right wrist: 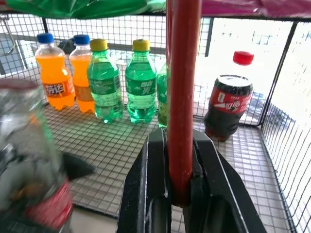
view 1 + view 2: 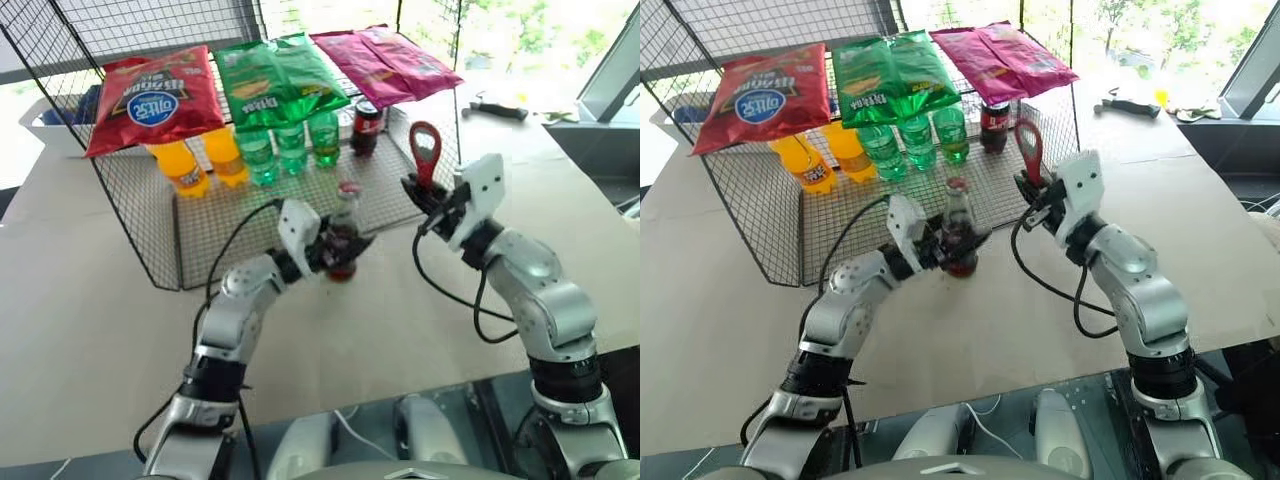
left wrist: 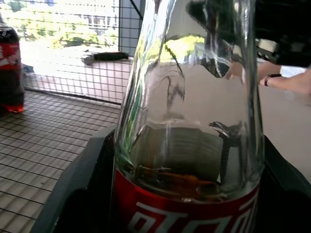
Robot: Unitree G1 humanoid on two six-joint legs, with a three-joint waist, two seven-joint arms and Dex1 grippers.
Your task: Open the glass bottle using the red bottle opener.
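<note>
Both eye views look down from above the desk [image 2: 90, 330] toward the wire rack [image 2: 150, 215]. The left wrist view sits right against the glass bottle [image 3: 189, 121]; the right wrist view faces the rack's bottles, sharing them with the eye views.

Red chip bag [image 2: 155, 100] — white script upside down, unreadable; bottle labels upright.

A table [image 2: 90, 330] covered in plain brown paper [image 2: 400, 330] fills the scene. A black wire rack [image 2: 150, 240] stands at its far side. Bright daylight comes through windows [image 2: 520, 40] behind, with green foliage [image 2: 1140, 30] outside. A dark tool [image 2: 497, 108] lies at the far right edge.
</note>
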